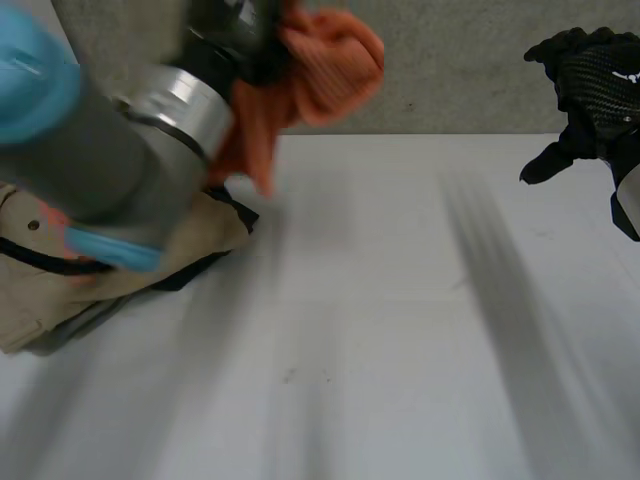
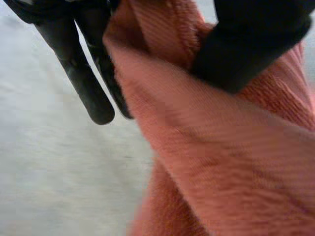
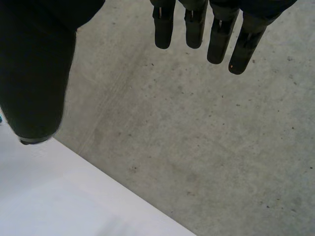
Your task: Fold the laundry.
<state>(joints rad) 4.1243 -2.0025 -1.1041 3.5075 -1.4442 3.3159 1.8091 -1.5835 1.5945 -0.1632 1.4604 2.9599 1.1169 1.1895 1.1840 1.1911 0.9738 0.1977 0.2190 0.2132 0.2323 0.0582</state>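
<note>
While left arm [image 1: 100, 150] reaches across near left in head view, orange cloth [image 1: 325, 65] hangs bunched from its end, raised over far edge of white table [image 1: 400, 350]; beige garment [image 1: 50, 290] on dark piece [image 1: 205, 268] lies under arm at table's left; right hand [image 1: 595, 85] raised at far right

Left wrist view: left hand [image 2: 246, 49] pinches cloth between thumb and fingers [image 2: 83, 83]; fingers straight against cloth's edge

Right wrist view: right hand's fingers straight, thumb spread apart, nothing held; grey wall behind [image 3: 197, 123] and table edge beneath

Ribbed orange cloth [image 2: 221, 162], smooth matt table [image 1: 380, 330], rough speckled wall [image 3: 206, 137]
</note>
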